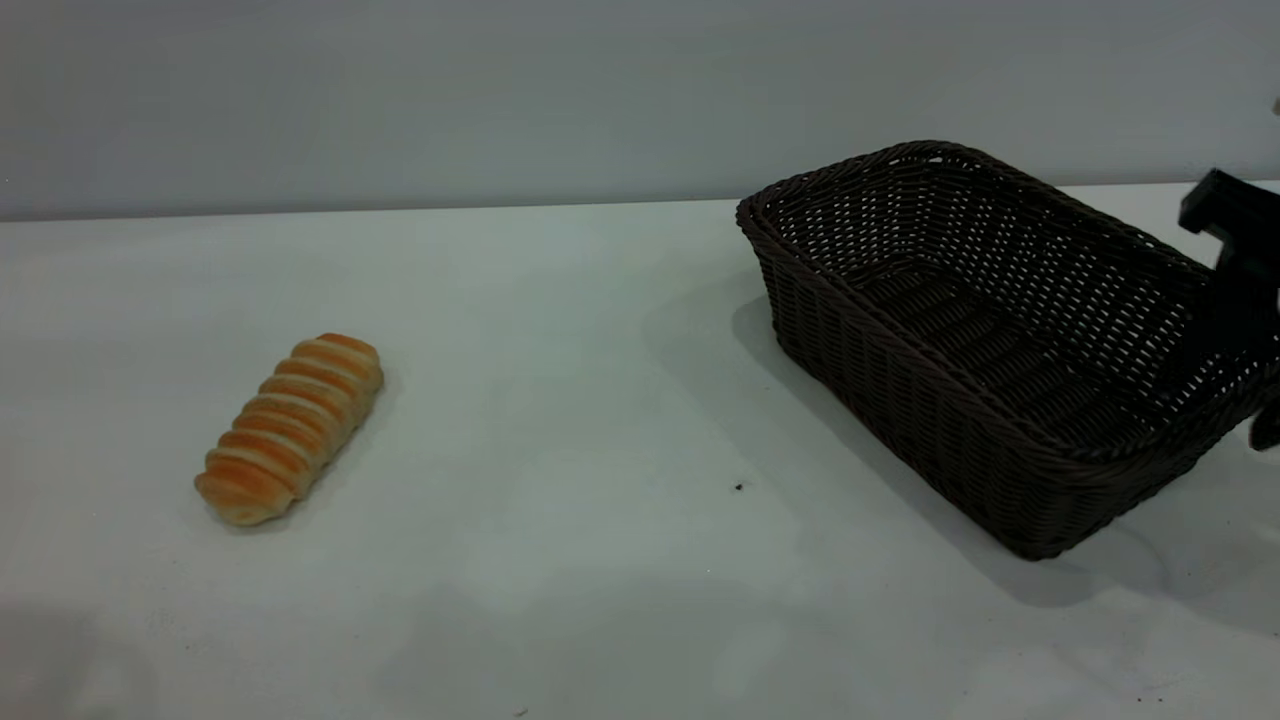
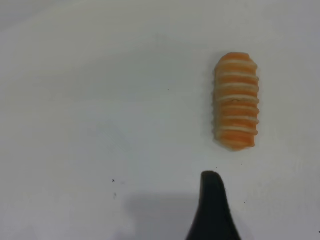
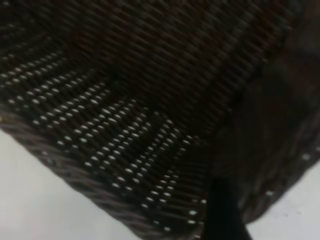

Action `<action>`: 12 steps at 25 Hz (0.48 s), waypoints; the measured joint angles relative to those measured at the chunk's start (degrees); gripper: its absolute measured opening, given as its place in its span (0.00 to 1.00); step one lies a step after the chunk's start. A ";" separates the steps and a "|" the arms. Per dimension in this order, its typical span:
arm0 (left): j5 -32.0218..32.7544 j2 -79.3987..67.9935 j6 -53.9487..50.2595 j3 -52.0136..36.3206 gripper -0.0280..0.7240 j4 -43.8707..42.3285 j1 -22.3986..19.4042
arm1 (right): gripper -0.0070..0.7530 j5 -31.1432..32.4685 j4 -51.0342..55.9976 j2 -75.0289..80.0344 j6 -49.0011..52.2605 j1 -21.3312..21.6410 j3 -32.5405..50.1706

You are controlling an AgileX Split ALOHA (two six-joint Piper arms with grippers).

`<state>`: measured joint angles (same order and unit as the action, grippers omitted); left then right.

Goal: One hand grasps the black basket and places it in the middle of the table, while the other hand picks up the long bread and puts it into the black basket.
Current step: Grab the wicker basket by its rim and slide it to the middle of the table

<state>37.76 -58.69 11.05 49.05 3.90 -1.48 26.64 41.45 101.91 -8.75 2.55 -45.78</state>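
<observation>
Spanning pale grey table (image 1: 600,400), plain wall (image 1: 400,90)

No text, label, brand, number or sign can be read anywhere in these views. The bread (image 1: 290,428), the basket (image 1: 1000,350) and the table (image 1: 600,400) all show plain, unmarked surfaces.

Long bread (image 1: 289,429) left on the table (image 1: 560,400), black basket (image 1: 1000,340) far right.
</observation>
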 joint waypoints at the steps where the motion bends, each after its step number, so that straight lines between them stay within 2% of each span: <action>1: 0.00 0.00 0.00 0.00 0.81 0.00 0.00 | 0.67 -0.16 1.44 0.38 -0.75 0.00 0.00; 8: -0.18 0.00 0.00 0.00 0.81 0.00 0.00 | 0.67 -5.55 6.71 7.13 -1.94 0.00 -0.52; 12: -0.23 0.00 0.00 0.00 0.81 0.00 0.00 | 0.65 -6.48 8.84 11.73 -3.35 0.00 -3.04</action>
<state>37.53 -58.69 11.05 49.05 3.90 -1.48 20.16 50.28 113.65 -12.11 2.55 -48.83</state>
